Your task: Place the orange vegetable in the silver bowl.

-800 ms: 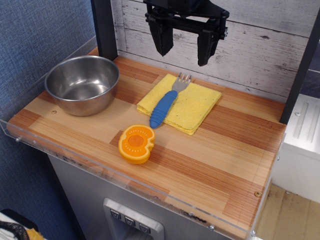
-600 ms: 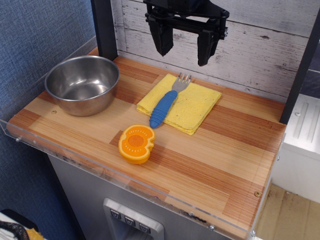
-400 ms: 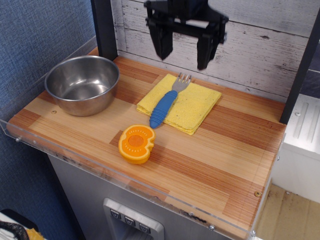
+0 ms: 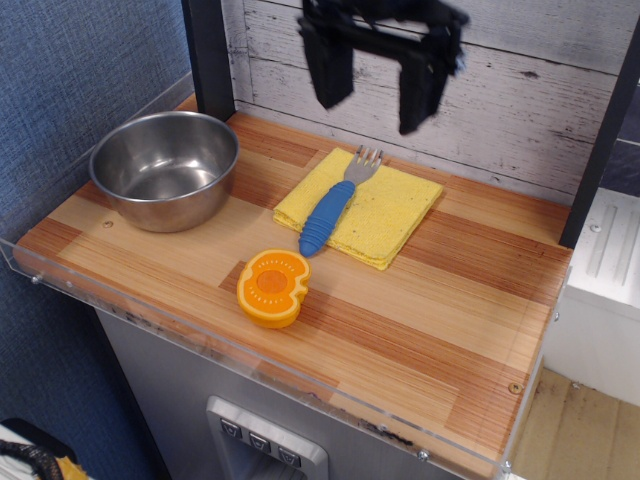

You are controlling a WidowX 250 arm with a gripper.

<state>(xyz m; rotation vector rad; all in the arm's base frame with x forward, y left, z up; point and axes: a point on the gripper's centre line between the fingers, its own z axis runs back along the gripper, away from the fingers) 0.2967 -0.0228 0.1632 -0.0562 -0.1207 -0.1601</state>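
The orange vegetable [image 4: 273, 287] is a small toy half-slice lying cut face up near the front edge of the wooden counter. The silver bowl [image 4: 165, 169] stands empty at the back left. My gripper [image 4: 373, 110] hangs high above the back of the counter, over the yellow cloth, with its two black fingers [image 4: 330, 75] wide apart and nothing between them. It is motion-blurred. It is well above and behind the vegetable, and to the right of the bowl.
A folded yellow cloth [image 4: 385, 215] lies at the back middle with a blue-handled fork [image 4: 330, 212] across it. A black post [image 4: 207, 55] stands behind the bowl. A clear acrylic rim [image 4: 250, 355] lines the counter's front and left edges.
The gripper has shifted slightly to the right and is now blurred by motion. The vegetable, bowl, cloth and fork have not moved.
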